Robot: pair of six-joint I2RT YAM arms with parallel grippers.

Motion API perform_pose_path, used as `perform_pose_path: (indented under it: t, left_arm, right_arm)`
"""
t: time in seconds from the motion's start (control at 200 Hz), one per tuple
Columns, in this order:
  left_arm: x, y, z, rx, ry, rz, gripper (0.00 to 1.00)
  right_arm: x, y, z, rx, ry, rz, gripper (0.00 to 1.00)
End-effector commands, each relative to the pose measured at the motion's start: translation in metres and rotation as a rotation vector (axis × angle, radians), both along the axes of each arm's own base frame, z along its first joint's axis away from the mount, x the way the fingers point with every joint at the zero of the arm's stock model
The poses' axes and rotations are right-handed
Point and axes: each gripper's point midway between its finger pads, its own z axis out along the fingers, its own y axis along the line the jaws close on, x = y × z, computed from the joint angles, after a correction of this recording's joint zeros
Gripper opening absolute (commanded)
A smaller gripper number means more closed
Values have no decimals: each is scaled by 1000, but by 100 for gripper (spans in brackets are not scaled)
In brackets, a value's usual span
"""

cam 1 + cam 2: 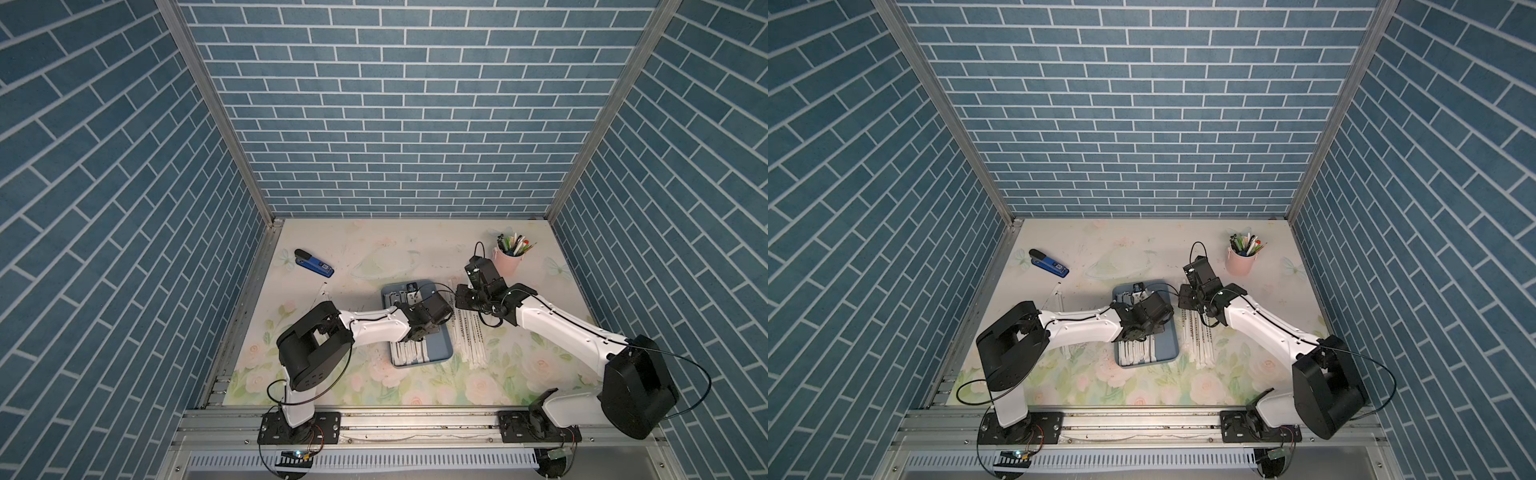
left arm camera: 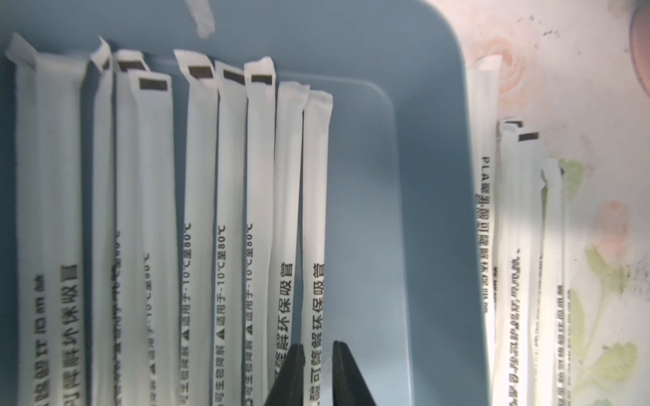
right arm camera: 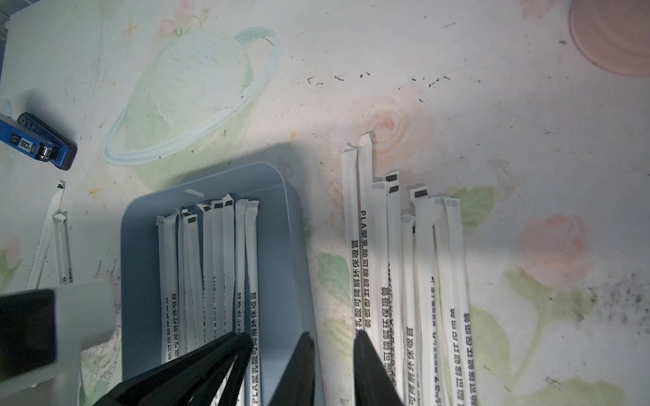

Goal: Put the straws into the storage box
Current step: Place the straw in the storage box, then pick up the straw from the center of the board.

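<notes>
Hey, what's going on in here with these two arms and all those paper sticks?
Two robot arms are tidying wrapped straws into a shallow blue-grey storage box, where a row of them already lies side by side. The left arm hangs over the box, jaws slightly apart above the outermost straw, gripping nothing. The right arm is low over a loose pile beside the box, jaws open at the edge nearest the box. Two more straws lie on the table on the box's other side.
</notes>
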Motion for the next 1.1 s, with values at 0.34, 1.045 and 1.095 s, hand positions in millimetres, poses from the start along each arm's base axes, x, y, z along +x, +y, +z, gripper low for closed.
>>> perform_pose_path:
  t: [0.34, 1.045, 1.095]
  left_arm:
    - [20, 91, 134, 121, -381, 83, 66]
    - [8, 198, 146, 49, -579, 241, 79]
    - [8, 197, 146, 38, -582, 244, 79]
  right_arm:
    - [-48, -66, -40, -138, 177, 60, 26]
    - [-50, -82, -90, -243, 294, 122, 21]
    - [-50, -83, -93, -249, 295, 121, 21]
